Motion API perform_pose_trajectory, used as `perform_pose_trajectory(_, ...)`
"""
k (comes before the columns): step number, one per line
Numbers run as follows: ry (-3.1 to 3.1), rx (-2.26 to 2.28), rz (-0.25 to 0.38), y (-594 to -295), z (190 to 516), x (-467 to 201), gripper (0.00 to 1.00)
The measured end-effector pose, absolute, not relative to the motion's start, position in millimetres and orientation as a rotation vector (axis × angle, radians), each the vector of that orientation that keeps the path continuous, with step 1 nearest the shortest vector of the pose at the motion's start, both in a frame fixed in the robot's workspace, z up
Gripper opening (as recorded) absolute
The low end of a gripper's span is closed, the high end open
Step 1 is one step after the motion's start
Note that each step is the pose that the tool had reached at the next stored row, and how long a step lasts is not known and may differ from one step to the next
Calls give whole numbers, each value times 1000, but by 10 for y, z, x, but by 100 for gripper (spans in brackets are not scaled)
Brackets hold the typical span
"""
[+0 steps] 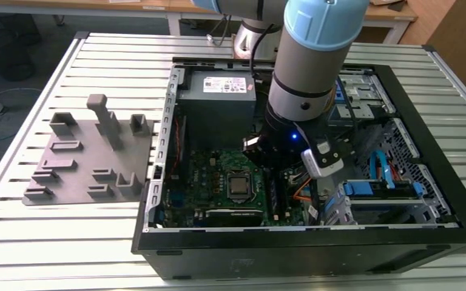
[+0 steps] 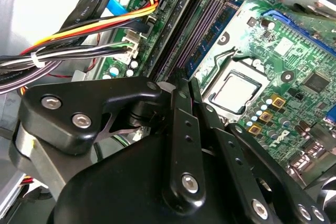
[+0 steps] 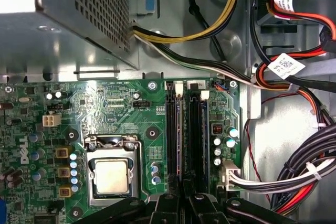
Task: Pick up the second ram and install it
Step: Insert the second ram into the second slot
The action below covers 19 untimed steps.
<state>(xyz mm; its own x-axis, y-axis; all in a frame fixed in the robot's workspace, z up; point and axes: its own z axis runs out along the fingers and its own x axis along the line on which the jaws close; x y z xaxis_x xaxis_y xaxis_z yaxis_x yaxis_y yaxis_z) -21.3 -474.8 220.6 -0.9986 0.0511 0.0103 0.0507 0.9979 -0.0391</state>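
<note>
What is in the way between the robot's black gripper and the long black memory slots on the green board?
Nothing visible. The black gripper hangs right over the long black memory slots, and the bundled cables lie off to one side, beside the green motherboard.

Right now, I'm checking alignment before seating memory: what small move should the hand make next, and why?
Probably a short, slow descent toward the motherboard. In the first wrist view the hand sits at the end of the two memory slots beside the CPU socket, lined up with them. What it holds, if anything, is hidden.
</note>
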Motion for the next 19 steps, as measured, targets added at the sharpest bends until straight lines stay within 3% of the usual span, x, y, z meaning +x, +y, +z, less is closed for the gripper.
perform_pose_trajectory(19,-3129,-81,63,-4737,2161,-211,14)
